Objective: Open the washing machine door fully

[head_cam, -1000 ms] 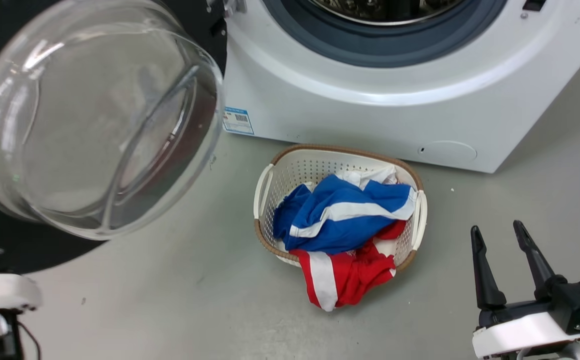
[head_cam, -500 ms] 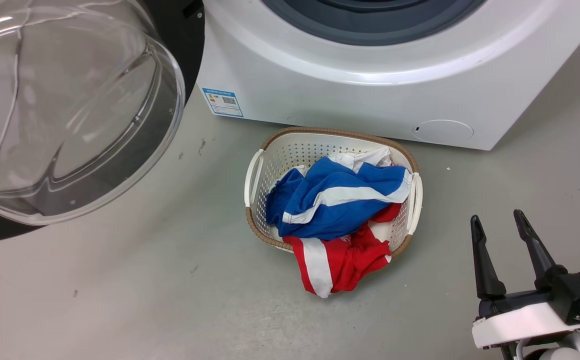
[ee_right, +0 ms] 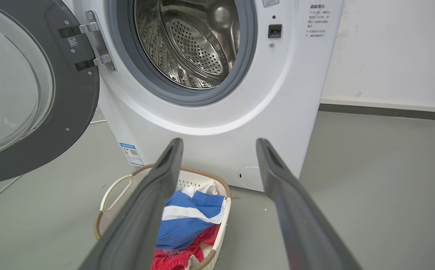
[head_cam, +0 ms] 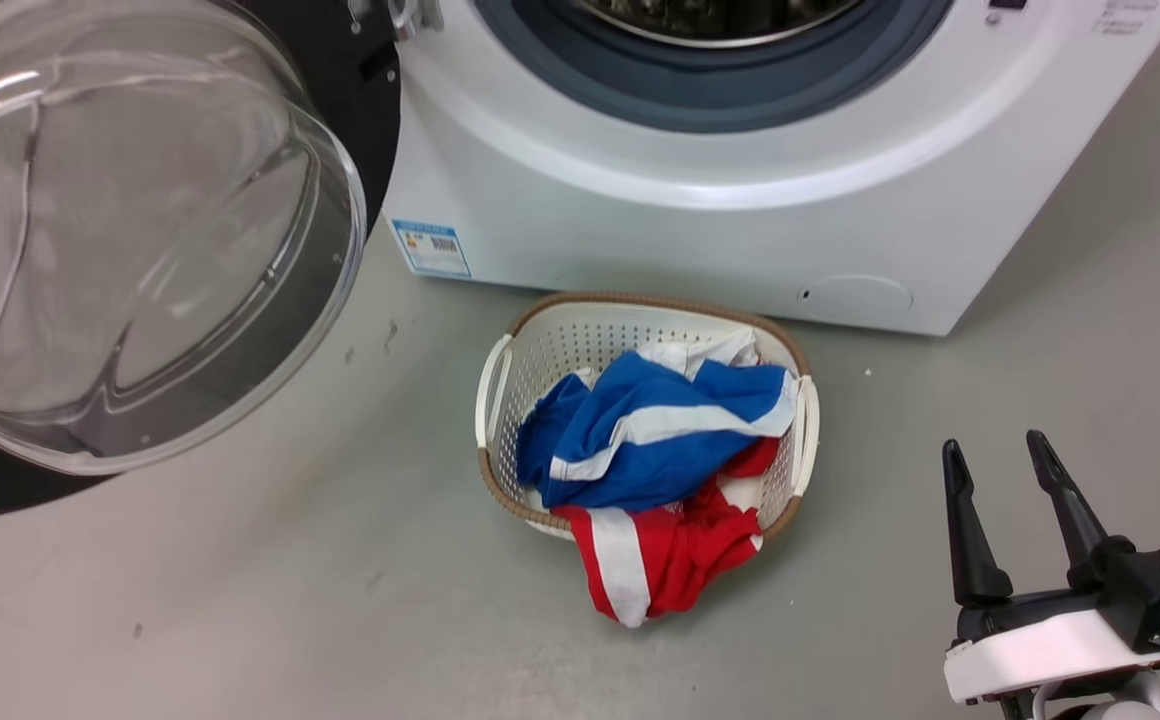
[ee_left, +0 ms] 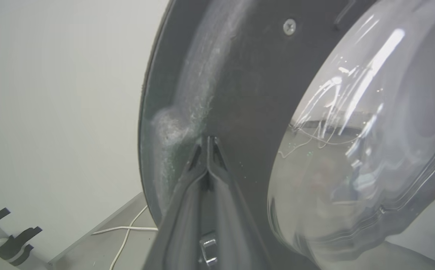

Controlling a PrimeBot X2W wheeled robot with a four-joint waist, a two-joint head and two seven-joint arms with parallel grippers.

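Black door [ee_right: 78, 101] hangs wide off machine's [head_cam: 700, 240] left edge; versus one second back we read it slightly further out, so nearly done, though head view shifted too. Tips of left gripper [ee_left: 207, 144] pressed together at door's inner ring, contact unclear; right gripper [head_cam: 992, 442] spread, idle. Door's far rim cut off.

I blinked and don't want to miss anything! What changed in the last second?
Mostly the head camera shifted. The washing machine door seems to have swung slightly wider, away from the washing machine, with the left gripper shut, its tips at the door's dark rim. Nothing was grabbed or let go. The right gripper stayed open and idle, and the basket of clothes stayed put.
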